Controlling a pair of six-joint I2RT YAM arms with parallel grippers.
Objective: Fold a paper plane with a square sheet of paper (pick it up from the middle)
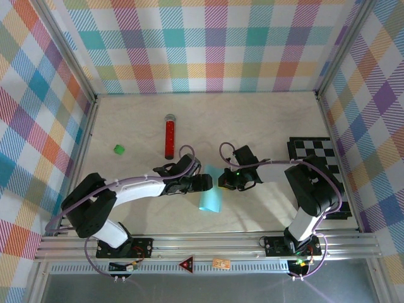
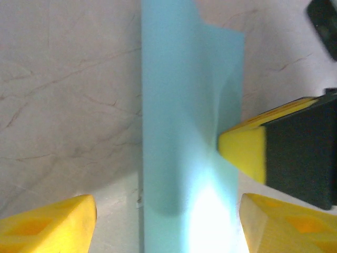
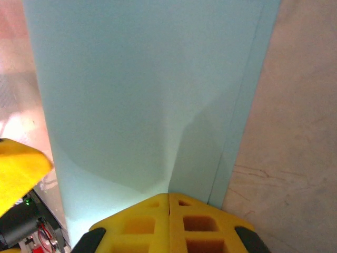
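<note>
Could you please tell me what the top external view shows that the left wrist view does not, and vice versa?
Top external adds the red glittery tube, the small green block, the black-and-white checkered board, the left arm and the right arm. Left wrist adds close detail: its own jaws open astride the folded light cyan paper strip, and the right arm's yellow fingertip meeting its puckered right edge. Both show that strip on the pale table.

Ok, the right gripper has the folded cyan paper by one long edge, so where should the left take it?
Probably the opposite long edge of the paper, level with where the right gripper pinches, coming in low from the left arm's side. That edge runs straight and unheld, and the left gripper hangs open astride the narrow strip.
</note>
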